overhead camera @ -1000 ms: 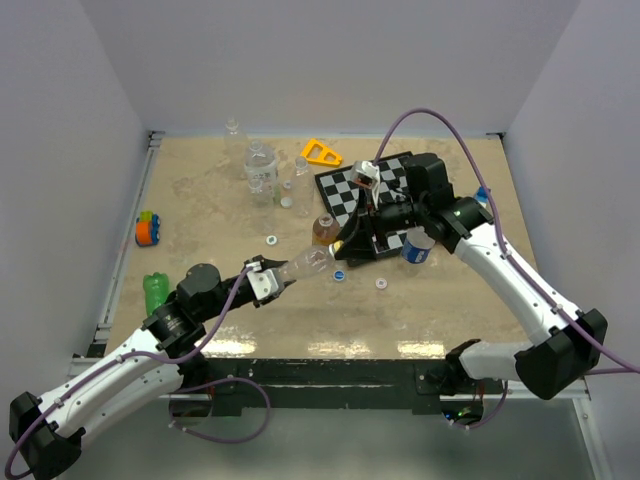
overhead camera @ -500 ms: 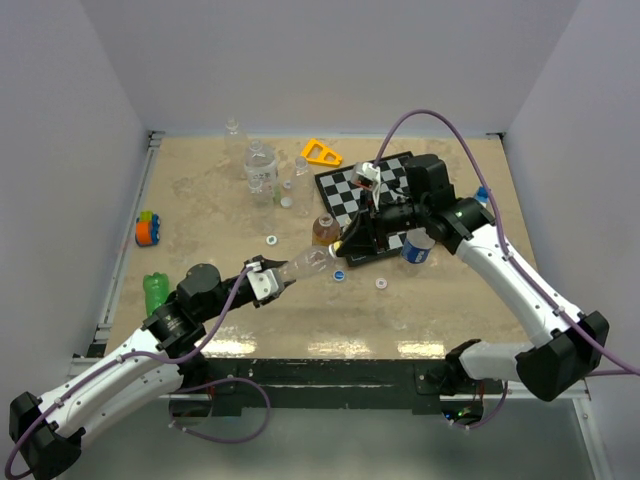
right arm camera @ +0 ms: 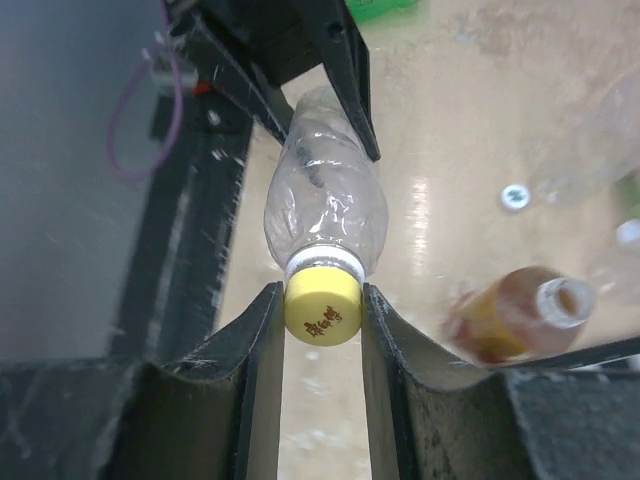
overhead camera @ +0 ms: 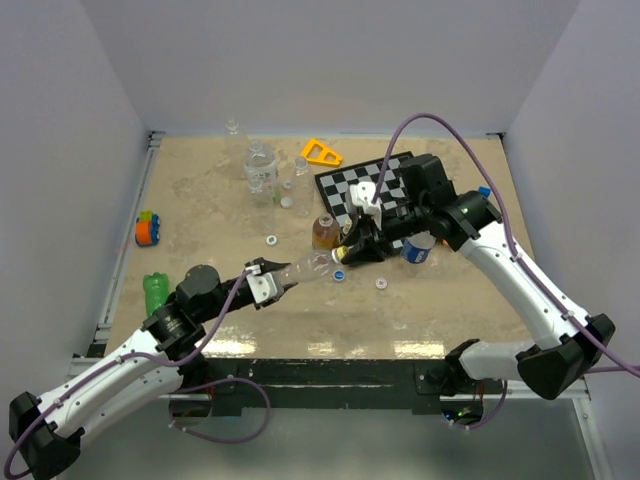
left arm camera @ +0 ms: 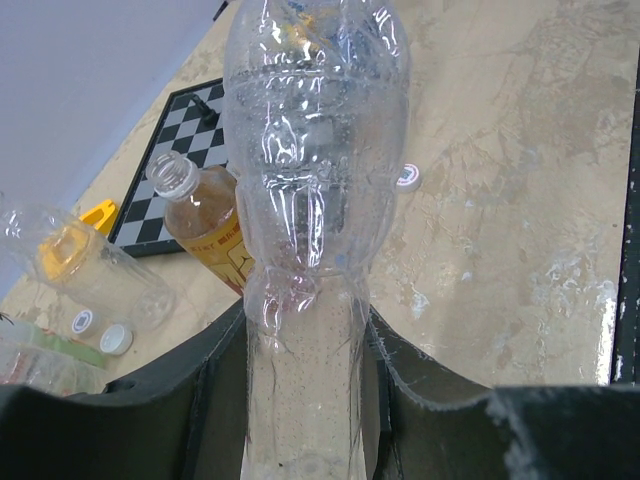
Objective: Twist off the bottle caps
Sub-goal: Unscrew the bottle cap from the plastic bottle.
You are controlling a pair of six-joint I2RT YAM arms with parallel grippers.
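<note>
The yellow cap [right arm camera: 322,310], smooth round plastic with dark print on top, sits on the neck of a clear bottle [right arm camera: 325,215] held roughly level above the marbled table [left arm camera: 520,200]; the right gripper [right arm camera: 320,295] is clamped on the cap's sides; the left gripper [left arm camera: 303,360] grips the crinkled, thin-walled body near its base; unscrewing seems about to begin, calling for a wrist turn against a firm counter-hold; an amber bottle [right arm camera: 520,320] nearby is already uncapped.

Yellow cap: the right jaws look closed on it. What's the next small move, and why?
Probably rotate the right gripper to start unscrewing the yellow cap. It pinches the cap from both sides, the cap looks fully seated on the neck, and the left gripper clamps the clear bottle near its base, which should brace it against the turn.
</note>
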